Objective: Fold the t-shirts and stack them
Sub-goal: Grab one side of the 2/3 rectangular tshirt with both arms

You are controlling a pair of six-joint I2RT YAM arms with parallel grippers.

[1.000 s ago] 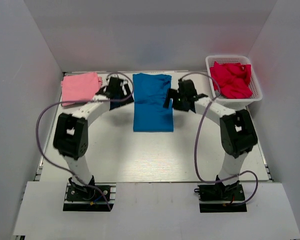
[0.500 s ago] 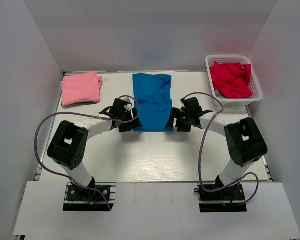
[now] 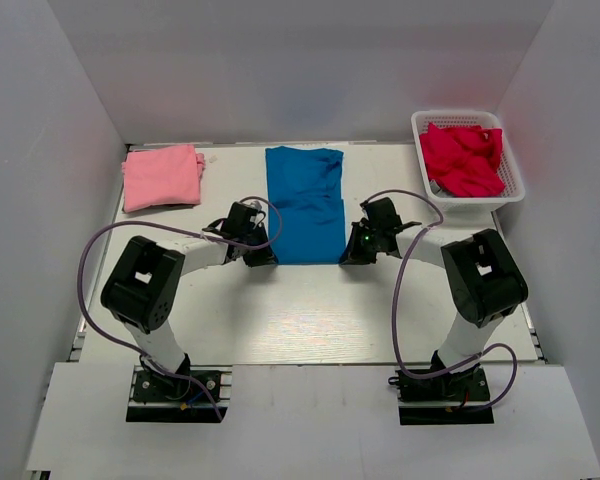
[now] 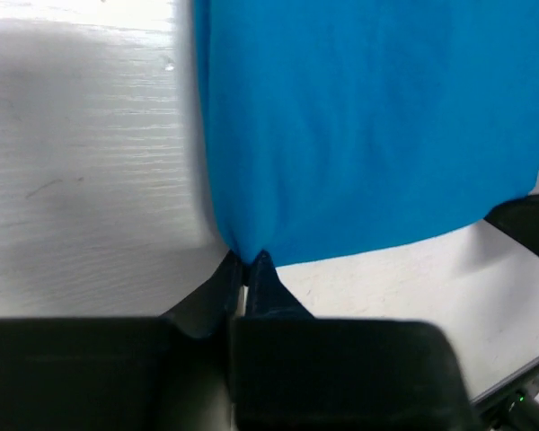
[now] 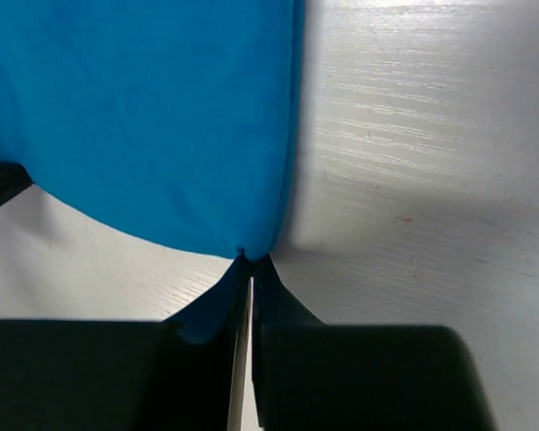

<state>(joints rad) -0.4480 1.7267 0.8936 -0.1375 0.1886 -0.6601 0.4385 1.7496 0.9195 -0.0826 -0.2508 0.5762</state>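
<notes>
A bright blue t-shirt lies folded into a long strip in the middle of the white table, its near edge toward the arms. My left gripper is shut on the strip's near left corner. My right gripper is shut on the near right corner. Both wrist views show the blue t-shirt pinched between closed fingertips. A pale pink t-shirt lies folded at the far left of the table, apart from both grippers.
A white plastic basket at the far right holds crumpled red cloth. White walls close in the table on three sides. Purple cables loop off both arms over the near half of the table.
Both arms came back from the shirt's far half to its near edge. Both grippers, open a second ago, closed on the near corners of the blue t-shirt.
</notes>
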